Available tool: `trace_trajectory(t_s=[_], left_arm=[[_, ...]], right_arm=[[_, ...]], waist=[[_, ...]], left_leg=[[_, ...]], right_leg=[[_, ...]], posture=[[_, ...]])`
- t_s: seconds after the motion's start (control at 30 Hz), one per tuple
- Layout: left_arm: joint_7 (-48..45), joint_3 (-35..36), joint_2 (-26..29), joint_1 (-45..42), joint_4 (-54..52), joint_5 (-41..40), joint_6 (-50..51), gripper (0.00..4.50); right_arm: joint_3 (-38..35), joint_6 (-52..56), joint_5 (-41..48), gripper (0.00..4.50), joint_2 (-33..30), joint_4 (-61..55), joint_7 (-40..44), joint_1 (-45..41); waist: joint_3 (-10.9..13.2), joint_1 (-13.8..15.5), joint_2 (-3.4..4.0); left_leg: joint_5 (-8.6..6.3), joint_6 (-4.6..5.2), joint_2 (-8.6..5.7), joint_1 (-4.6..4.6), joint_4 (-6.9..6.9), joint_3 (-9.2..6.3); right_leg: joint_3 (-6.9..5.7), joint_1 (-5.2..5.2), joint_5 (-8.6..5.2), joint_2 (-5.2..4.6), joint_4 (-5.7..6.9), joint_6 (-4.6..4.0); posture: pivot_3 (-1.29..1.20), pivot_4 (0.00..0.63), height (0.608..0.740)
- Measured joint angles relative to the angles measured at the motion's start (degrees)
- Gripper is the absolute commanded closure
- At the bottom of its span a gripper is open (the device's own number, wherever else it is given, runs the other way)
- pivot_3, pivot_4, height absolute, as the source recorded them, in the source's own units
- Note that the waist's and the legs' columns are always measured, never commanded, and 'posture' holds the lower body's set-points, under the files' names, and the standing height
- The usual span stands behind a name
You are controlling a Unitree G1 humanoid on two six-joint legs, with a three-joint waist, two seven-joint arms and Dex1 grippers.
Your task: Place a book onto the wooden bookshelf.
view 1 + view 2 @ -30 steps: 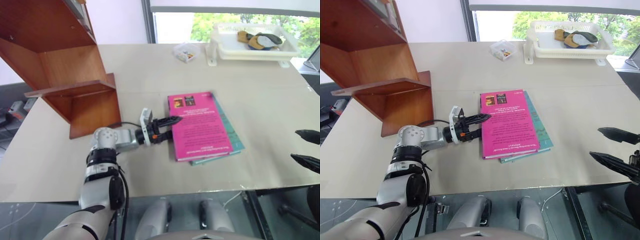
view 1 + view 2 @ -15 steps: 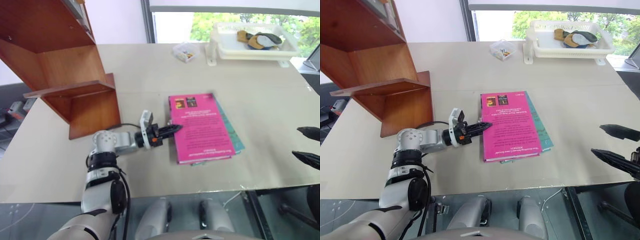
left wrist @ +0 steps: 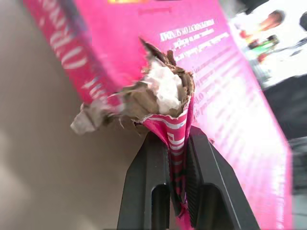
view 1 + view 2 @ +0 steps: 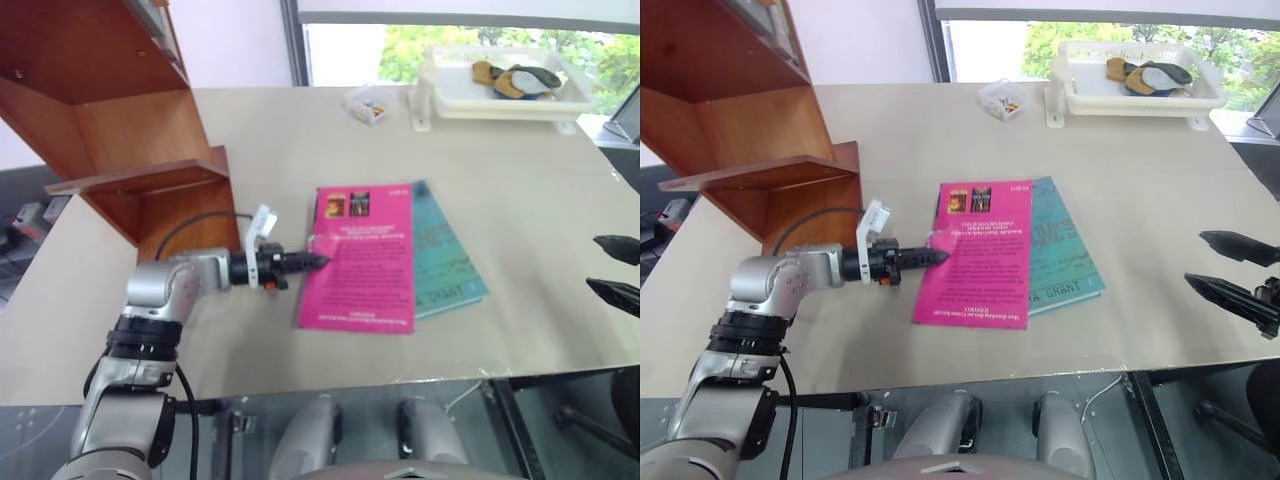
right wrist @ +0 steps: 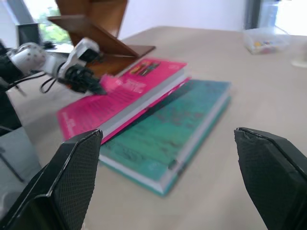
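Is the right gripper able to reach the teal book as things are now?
Probably yes. The right gripper hangs open beside the table, and the teal book's right part lies uncovered; the pink book overlaps only its left part.

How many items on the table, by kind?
Books: 2, the pink book and the teal book
Wooden bookshelf: 1
White tray: 1
Small clear box: 1
Total: 5
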Motion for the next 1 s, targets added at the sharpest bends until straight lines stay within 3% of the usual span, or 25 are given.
trace_trajectory(t_s=[0.03, 0.23, 0.43, 0.67, 0.83, 1.0], left_arm=[[1.22, 0.02, 0.86, -5.35, -1.5, 3.06, -3.68, 4.43], [4.46, 0.53, -0.43, -15.11, -7.63, 5.49, -7.6, 4.43], [9.85, 4.09, -4.38, -18.37, -12.23, 0.51, -0.86, 4.43], [12.87, 4.19, -5.29, -19.64, -16.51, 3.34, -5.69, 4.43], [12.88, 2.28, -5.28, -20.91, -17.94, 9.82, -16.72, 4.43], [9.91, -5.82, 1.8, -21.2, -19.31, 26.03, -36.16, 4.43]], right_arm=[[3.11, -0.48, -0.19, 0.0, 1.57, 0.4, -0.08, -2.95], [8.87, -2.0, -1.9, 0.0, 3.76, 3.18, -0.06, -8.34], [10.7, -2.7, -3.15, 0.0, 3.77, 5.29, 0.25, -10.33], [11.78, -3.14, -4.12, 0.0, 3.48, 7.42, 1.28, -12.77], [12.24, -3.71, -5.04, 0.0, 2.62, 8.9, 2.19, -14.55], [13.82, -3.83, -6.06, 0.0, 2.34, 11.34, 2.84, -17.32]], waist=[[0.1, 0.02, -0.19], [0.12, -0.23, -0.14], [0.16, -0.35, -0.12], [0.18, -0.42, -0.11], [0.18, -0.34, -0.11], [0.18, -0.39, -0.1]], left_leg=[[0.0, 0.0, -0.02, -0.06, 0.03, -0.07], [0.08, -0.12, -0.25, -0.33, -0.05, -0.03], [0.07, -0.12, -0.22, -0.31, -0.13, -0.04], [0.08, -0.14, -0.19, -0.18, -0.08, 0.01], [0.09, -0.15, -0.19, -0.18, -0.07, 0.04], [0.09, -0.15, -0.19, -0.17, -0.1, 0.15]], right_leg=[[-0.09, -0.01, 0.01, 0.01, 0.0, 0.01], [-0.09, -0.29, 0.12, 0.04, -0.03, 0.27], [-0.1, -0.33, 0.04, 0.13, 0.02, 0.37], [-0.05, -0.23, 0.06, 0.24, 0.1, 0.39], [-0.03, -0.23, 0.06, 0.24, 0.09, 0.38], [0.06, -0.25, 0.06, 0.25, 0.05, 0.38]], posture=[[0.0, 0.15, 0.74], [0.0, 0.15, 0.74], [0.0, 0.15, 0.74], [0.0, 0.15, 0.74], [0.0, 0.15, 0.74], [0.0, 0.15, 0.74]])
